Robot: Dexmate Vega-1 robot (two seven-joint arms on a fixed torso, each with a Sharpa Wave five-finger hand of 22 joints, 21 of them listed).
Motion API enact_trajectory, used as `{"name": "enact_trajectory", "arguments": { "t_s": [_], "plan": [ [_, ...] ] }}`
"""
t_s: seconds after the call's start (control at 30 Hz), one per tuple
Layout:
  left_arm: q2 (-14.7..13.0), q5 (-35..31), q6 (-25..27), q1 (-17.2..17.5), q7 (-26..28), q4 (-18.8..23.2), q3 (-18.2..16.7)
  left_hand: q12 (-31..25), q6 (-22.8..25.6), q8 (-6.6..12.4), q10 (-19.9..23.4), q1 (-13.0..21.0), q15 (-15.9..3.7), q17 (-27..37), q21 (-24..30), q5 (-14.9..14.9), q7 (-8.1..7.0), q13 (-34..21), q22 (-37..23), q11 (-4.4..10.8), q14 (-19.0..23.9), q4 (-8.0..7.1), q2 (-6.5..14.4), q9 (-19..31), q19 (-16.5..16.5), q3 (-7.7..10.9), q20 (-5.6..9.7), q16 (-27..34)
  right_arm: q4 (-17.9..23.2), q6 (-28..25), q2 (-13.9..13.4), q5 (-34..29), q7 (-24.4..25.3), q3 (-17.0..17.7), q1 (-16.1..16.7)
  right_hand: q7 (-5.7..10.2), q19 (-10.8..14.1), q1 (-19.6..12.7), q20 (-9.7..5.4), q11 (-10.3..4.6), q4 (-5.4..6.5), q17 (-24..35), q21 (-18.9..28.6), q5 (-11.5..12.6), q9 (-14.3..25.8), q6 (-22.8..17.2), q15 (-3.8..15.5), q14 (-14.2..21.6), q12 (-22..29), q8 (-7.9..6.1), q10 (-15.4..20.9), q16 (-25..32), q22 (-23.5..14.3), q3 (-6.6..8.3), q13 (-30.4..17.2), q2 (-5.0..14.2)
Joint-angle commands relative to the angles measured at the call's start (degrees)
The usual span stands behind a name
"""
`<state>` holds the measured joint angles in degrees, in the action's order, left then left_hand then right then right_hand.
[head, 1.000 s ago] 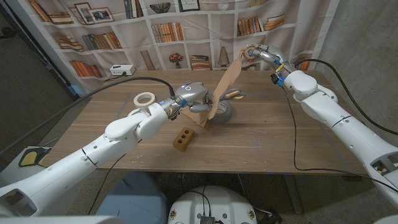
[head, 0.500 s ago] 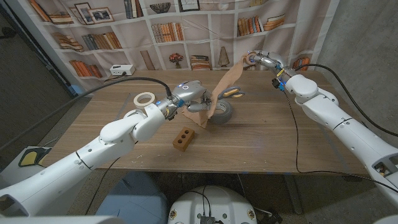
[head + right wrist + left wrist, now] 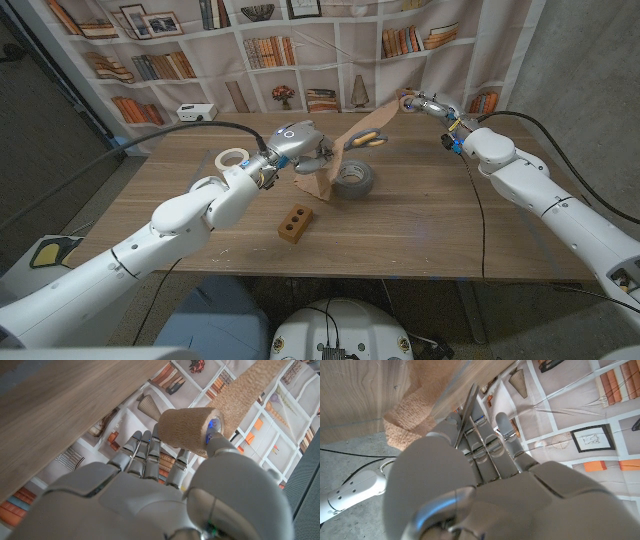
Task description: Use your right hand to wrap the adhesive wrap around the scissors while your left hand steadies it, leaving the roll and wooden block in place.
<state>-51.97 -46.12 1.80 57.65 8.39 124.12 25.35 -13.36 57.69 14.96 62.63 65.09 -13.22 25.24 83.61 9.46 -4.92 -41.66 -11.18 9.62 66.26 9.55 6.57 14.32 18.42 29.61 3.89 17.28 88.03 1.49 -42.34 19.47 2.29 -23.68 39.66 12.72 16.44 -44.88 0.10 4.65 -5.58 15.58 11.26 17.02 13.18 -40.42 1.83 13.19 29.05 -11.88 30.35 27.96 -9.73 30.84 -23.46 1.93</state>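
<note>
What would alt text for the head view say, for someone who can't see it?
Over a wooden table, the left robot hand holds scissors partly wrapped in tan adhesive wrap, while the right robot hand holds the wrap's roll raised at the far side. A grey tape roll, a white tape roll and a wooden block lie on the table.

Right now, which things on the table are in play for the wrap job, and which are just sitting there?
In play: adhesive wrap, scissors, left hand, right hand.

Lying about: grey tape roll, white tape roll, wooden block.
</note>
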Motion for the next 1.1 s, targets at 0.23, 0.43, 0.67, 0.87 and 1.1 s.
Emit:
{"name": "enact_trajectory", "arguments": {
  "t_s": [0.23,0.43,0.67,0.87,1.1],
  "plan": [
    [-0.44,-2.55,4.63,4.46,4.72,4.06,-4.76,0.0,0.53,0.28,0.43,0.18,-0.4,0.19,0.59,0.31,0.13,-0.33,0.09,0.0,0.77,0.05,0.33,0.1,-0.17,0.42,0.02,-0.25,-1.65,-0.99,-1.03,0.66,-1.03,-0.81,1.98,-2.39,1.05,-9.23,-0.83,-15.72,0.73,0.07,0.59,-0.13,0.35,-2.17,10.53,0.14,0.22,-0.28,16.31,-0.01,-0.22,0.79,-4.86,9.73],
    [-0.26,-2.93,6.31,5.88,5.59,4.78,-6.07,0.05,0.67,0.32,0.45,0.21,-0.41,0.17,0.65,0.31,-0.04,-0.31,0.12,0.09,0.74,0.07,0.3,0.12,-0.16,0.44,0.06,-0.32,-1.92,-1.34,-1.66,1.18,-0.96,-0.65,3.27,-2.48,1.2,-9.34,-0.74,-15.6,0.7,0.11,0.61,-0.13,0.37,-2.17,10.44,0.19,0.16,-0.25,16.36,0.03,-0.23,0.84,-4.8,9.75],
    [0.18,-3.0,9.2,7.68,6.5,5.26,-7.93,0.06,0.72,0.31,0.62,0.25,-0.44,0.21,0.76,0.3,0.06,-0.27,0.15,0.02,0.79,0.12,0.2,0.14,-0.12,0.42,0.06,-0.33,-0.95,-0.64,-2.61,2.59,-0.22,0.51,6.3,-2.56,1.04,-9.36,-0.54,-15.52,0.73,0.14,0.52,-0.14,0.38,-2.2,10.44,0.2,0.13,-0.23,16.42,0.03,-0.23,0.85,-4.78,9.73],
    [0.84,-2.56,11.81,8.01,6.74,4.32,-8.91,0.1,0.81,0.32,0.72,0.21,-0.41,0.16,0.84,0.31,0.03,-0.23,0.18,0.18,0.93,0.03,0.28,0.16,-0.11,0.41,0.07,-0.37,2.03,0.79,-4.42,3.45,0.61,2.04,10.19,-2.51,1.02,-9.39,-0.47,-15.68,0.74,0.15,0.49,-0.13,0.39,-2.19,10.39,0.22,0.08,-0.2,16.29,0.04,-0.23,0.86,-4.82,9.72],
    [0.74,0.82,12.02,7.19,6.81,2.23,-9.92,0.13,0.81,0.28,0.79,0.21,-0.43,0.16,0.94,0.3,0.08,-0.23,0.21,0.14,1.09,0.05,0.23,0.18,-0.01,0.39,0.06,-0.36,5.95,3.04,-5.83,5.23,2.35,4.63,15.81,-2.48,0.99,-9.37,-0.38,-15.76,0.8,0.14,0.46,-0.13,0.41,-2.23,10.23,0.31,0.12,-0.18,16.41,0.03,-0.23,0.87,-4.85,9.68]
  ]
}}
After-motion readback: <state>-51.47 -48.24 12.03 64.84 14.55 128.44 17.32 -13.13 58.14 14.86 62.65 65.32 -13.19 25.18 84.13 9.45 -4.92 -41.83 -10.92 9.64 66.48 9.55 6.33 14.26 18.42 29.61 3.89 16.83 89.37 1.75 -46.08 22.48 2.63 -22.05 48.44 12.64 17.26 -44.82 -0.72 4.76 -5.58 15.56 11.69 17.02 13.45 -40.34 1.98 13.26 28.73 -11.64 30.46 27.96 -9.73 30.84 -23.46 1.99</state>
